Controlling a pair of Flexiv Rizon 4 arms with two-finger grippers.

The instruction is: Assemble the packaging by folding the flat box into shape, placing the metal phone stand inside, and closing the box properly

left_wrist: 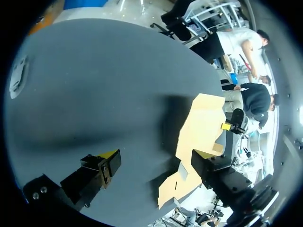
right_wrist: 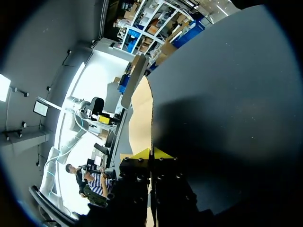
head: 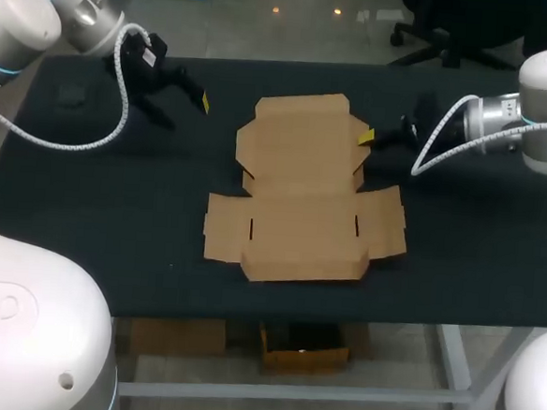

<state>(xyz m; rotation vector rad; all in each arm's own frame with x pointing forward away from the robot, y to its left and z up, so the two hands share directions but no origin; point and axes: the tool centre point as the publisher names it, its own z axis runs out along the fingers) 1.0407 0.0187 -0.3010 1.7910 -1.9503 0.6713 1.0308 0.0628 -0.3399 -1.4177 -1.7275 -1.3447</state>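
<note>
Flat box: the flat box (head: 302,198) is held up unfolded over the middle of the desk (head: 113,213). Some of its small flaps are bent out of flat in the head view.
Long axis: it runs from the far edge of the desk toward the robot. The narrower panel is at the far end and the wider panel with side flaps is at the near end.
Phone stand: it is likely the silvery metal object on the desk at the left edge of the left wrist view.
Right fingers: the right gripper (head: 367,136) sits at the right-hand edge of the far panel, on its small side flap. In the right wrist view the yellow tips are pressed together, and the cardboard edge runs straight into the seam between them. I judge they pinch that flap.
Direction from the right fingers: the rest of the box extends away from the tips toward the robot's left and toward the near edge of the desk.
Left fingers: the left gripper (head: 186,108) hangs above bare desk to the left of the far panel, well apart from it and touching nothing. Its fingers are spread wide.
Direction from the left fingers: in the left wrist view the box lies ahead and off to one side of the open fingers.
Nearer arm: the right arm is nearer because it is already on the cardboard.
Step in hand: probably lifting and moving the whole unfolded box by the right side flap.
</note>
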